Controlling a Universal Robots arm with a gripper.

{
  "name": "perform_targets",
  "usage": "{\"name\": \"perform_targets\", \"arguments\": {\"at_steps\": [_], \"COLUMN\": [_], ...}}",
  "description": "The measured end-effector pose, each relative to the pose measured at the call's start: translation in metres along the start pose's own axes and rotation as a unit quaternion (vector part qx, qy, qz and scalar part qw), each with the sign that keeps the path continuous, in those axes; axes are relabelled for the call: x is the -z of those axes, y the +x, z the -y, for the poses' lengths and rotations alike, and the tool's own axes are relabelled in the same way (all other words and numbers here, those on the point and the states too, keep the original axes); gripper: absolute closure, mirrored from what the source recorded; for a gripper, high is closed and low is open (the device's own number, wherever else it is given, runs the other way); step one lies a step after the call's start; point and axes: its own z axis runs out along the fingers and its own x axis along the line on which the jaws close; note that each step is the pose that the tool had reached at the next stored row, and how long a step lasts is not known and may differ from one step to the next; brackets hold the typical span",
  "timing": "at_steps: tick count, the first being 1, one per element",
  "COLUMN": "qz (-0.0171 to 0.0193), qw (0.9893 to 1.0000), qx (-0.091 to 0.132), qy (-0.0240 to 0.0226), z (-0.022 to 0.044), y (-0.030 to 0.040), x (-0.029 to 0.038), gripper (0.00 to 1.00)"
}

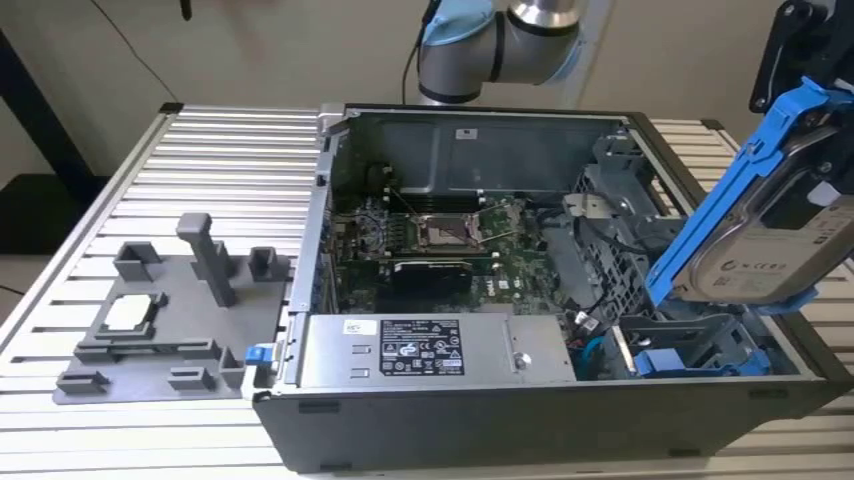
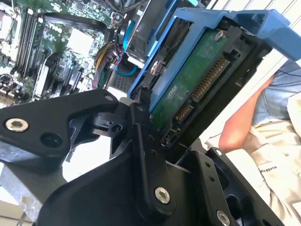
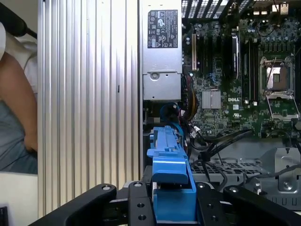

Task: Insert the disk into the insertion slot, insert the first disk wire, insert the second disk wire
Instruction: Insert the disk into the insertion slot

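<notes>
We hold the disk [image 1: 781, 250] tilted above the insertion slot [image 1: 674, 338], the hand [image 3: 172, 200] pinching its blue bracket [image 3: 168, 155] at the connector end, presumably so the free end can lead.

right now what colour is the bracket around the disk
Bright blue. The bracket framing the silver-grey disk shows best in the exterior view.

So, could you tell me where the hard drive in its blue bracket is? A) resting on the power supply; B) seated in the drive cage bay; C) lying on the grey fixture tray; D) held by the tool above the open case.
D: the exterior view shows the hard drive tilted above the drive cage bay, the tool shut on it in the first wrist view.
</notes>
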Motion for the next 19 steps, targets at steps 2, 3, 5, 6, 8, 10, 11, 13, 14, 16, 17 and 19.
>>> {"name": "perform_targets", "arguments": {"at_steps": [2,3,5,6,8,10,11,13,14,16,17,19], "qz": [-0.0002,-0.0003,-0.0005,-0.0004,-0.0003,-0.0003,-0.0004,-0.0005,-0.0005,-0.0006,-0.0006,-0.0008], "qw": [1.0000,1.0000,1.0000,0.9999,0.9999,0.9999,0.9999,0.9999,0.9999,0.9998,0.9998,0.9998], "qx": [0.003,0.005,0.009,0.010,0.012,0.014,0.015,0.016,0.017,0.018,0.019,0.021], "qy": [0.0006,0.0008,0.0013,0.0014,0.0016,0.0017,0.0018,0.0018,0.0019,0.0019,0.0020,0.0020], "z": [0.0002,0.0003,0.0005,0.0007,0.0016,0.0030,0.0039,0.0055,0.0063,0.0080,0.0088,0.0100], "y": [-0.0001,-0.0001,-0.0002,-0.0003,-0.0004,-0.0005,-0.0006,-0.0007,-0.0008,-0.0009,-0.0010,-0.0012], "x": [-0.0015,-0.0025,-0.0045,-0.0056,-0.0078,-0.0103,-0.0115,-0.0139,-0.0151,-0.0178,-0.0192,-0.0223], "gripper": [0.67,0.67,0.67,0.67,0.67,0.67,0.67,0.67,0.67,0.67,0.67,0.67]}}
